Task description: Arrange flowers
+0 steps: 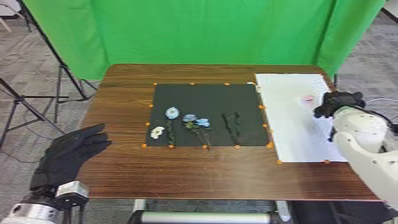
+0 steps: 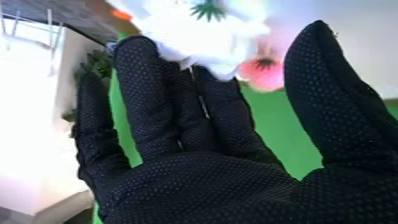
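Flowers (image 1: pixel 203 122) on black mat (image 1: pixel 204 95), brown table (image 1: pixel 178 175), green curtain (image 1: pixel 195 30), grey floor (image 1: pixel 22 55)

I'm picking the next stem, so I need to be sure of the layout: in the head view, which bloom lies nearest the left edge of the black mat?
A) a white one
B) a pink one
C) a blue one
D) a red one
A: the white flower lies close to the left edge of the black mat, while the pale blue bloom sits farther in.
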